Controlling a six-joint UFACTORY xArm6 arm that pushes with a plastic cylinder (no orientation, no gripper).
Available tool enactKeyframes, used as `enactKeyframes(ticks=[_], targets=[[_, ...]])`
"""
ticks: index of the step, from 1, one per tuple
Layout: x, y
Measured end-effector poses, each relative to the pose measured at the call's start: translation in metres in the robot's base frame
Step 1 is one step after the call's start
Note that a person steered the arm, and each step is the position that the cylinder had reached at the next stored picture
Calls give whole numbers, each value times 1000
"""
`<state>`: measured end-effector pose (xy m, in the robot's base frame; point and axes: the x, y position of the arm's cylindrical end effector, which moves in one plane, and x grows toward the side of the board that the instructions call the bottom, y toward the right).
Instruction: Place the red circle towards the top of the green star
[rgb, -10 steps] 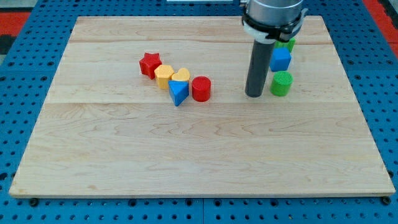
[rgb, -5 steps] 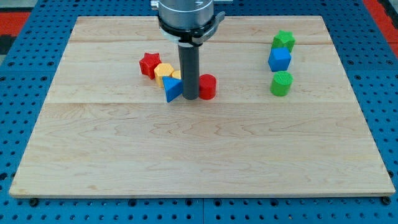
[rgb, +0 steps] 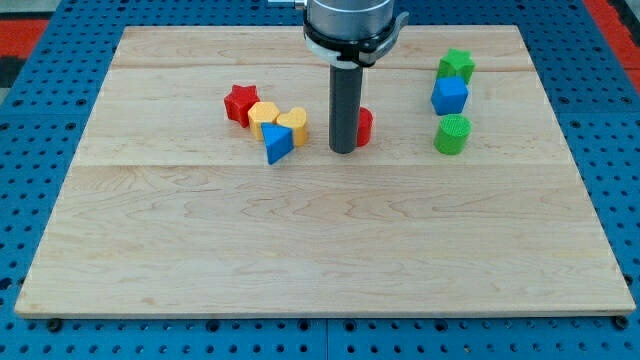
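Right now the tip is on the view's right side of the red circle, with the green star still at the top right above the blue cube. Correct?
Not quite. My tip is on the view's left side of the red circle, as the camera view shows. The green star is at the top right, above the blue cube.

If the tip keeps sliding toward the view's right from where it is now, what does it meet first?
My tip already sits against the red circle, so that comes first. Further along the line lies the green cylinder, though depth is hard to judge.
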<state>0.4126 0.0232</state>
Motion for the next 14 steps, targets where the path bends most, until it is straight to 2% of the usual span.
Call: enactKeyframes(ticks=[1,3,4,6,7,8,9,12,14], targets=[[-14,9],[-8,35],[-19,10],[-67,10],[-50,3],[-37,33],[-51,43],[-141,43],[-159,9]])
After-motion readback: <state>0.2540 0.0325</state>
